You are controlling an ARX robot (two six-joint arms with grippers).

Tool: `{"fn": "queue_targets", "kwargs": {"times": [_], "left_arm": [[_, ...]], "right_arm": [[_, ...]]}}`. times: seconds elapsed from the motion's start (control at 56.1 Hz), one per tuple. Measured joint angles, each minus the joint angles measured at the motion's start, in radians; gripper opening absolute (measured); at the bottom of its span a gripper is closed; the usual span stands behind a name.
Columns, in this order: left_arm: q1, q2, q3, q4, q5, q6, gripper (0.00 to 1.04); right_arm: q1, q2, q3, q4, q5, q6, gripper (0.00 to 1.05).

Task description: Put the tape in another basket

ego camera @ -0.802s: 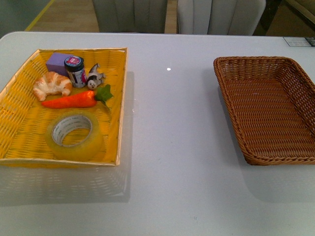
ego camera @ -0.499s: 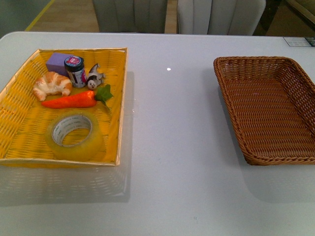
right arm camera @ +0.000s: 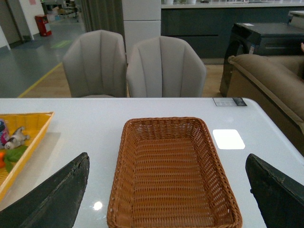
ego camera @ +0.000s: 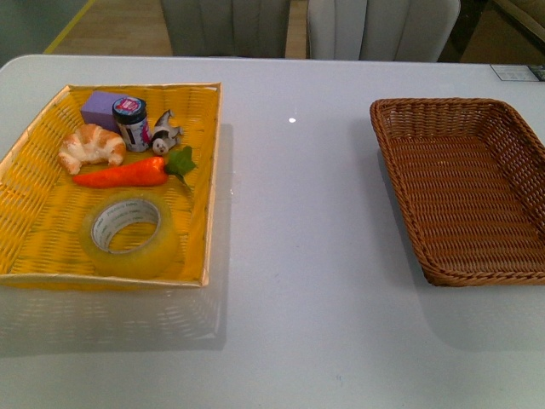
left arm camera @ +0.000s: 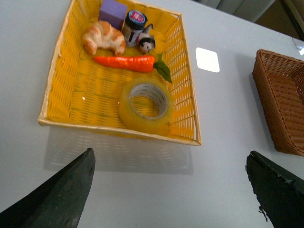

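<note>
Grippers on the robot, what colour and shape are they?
The left gripper and the right gripper each have two plain black fingers. They are shaped like wedges that narrow to a tip. Some edges look a little chipped. No cables or markings show, and the arms are out of view.

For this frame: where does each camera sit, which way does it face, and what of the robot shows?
Front view: on the robot's body, looking across the table at the yellow tray, left, and the basket, right; no arm shows.
Left wrist view: above the table, looking down on the yellow tray holding the tape; the open left gripper frames it.
Right wrist view: low, facing the basket and chairs; the open right gripper frames it.
All three share yellow tray and basket.
</note>
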Motion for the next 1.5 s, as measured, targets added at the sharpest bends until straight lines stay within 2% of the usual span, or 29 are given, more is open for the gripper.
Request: {"fn": "queue_targets", "kwargs": {"times": [0.196,0.321,0.481,0.642,0.82,1.159,1.498], "left_arm": [[0.003,0.442,0.136,0.340,-0.003,0.002,0.96],[-0.013,0.759,0.212,0.575,-0.038,0.041,0.96],[-0.037,1.124,0.317,0.730,-0.047,0.096,0.96],[-0.059,1.413,0.451,0.748,-0.054,0.178,0.96],[-0.066,1.578,0.561,0.746,-0.058,0.235,0.96],[-0.094,1.796,0.697,0.705,-0.097,0.318,0.96],[-0.119,1.902,0.788,0.676,-0.122,0.325,0.96]], "right_arm": [[0.000,0.000,0.000,0.000,0.000,0.000,0.96],[0.000,0.000,0.000,0.000,0.000,0.000,0.96],[0.000,0.000,0.000,0.000,0.000,0.000,0.96],[0.000,0.000,0.000,0.000,0.000,0.000,0.96],[0.000,0.000,0.000,0.000,0.000,0.000,0.96],[0.000,0.000,0.000,0.000,0.000,0.000,0.96],[0.000,0.000,0.000,0.000,0.000,0.000,0.96]]}}
